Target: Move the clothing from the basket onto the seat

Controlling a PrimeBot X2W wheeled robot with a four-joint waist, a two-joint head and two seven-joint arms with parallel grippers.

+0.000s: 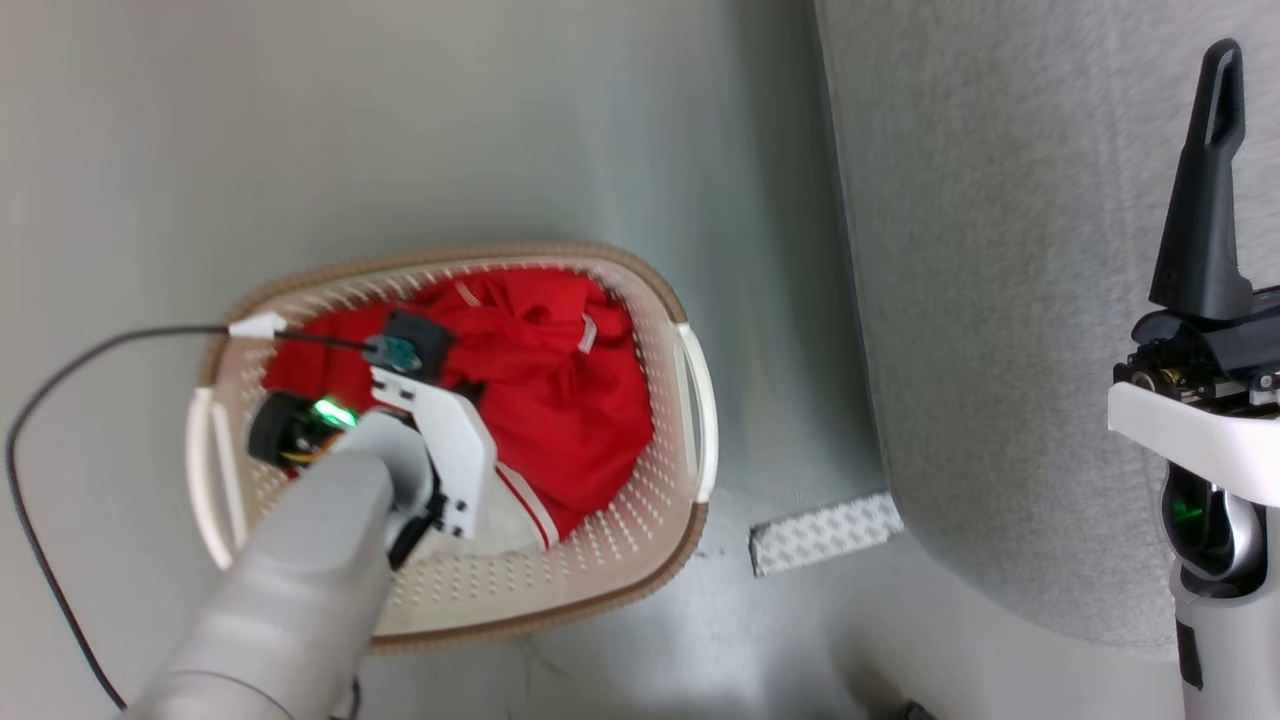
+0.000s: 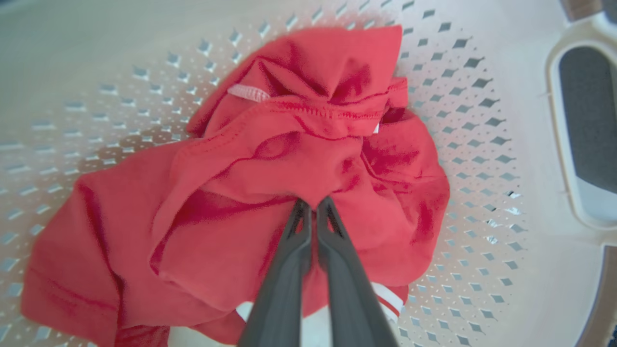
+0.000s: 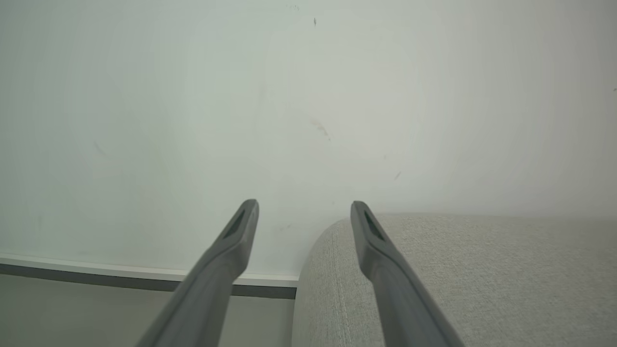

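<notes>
The cream basket with a brown rim stands on the floor left of the light grey seat. Red clothing with white-striped hems lies crumpled inside it, with a white fabric part at the near end. My left arm reaches down into the basket, its wrist covering the fingers. In the left wrist view my left gripper is shut on a raised fold of the red clothing above the holed basket floor. My right gripper hangs over the seat, open and empty, beside the seat's rounded edge.
A black cable loops over the floor to my left wrist camera. A white perforated strip lies on the floor between basket and seat. A pale wall with a dark baseboard stands behind the seat.
</notes>
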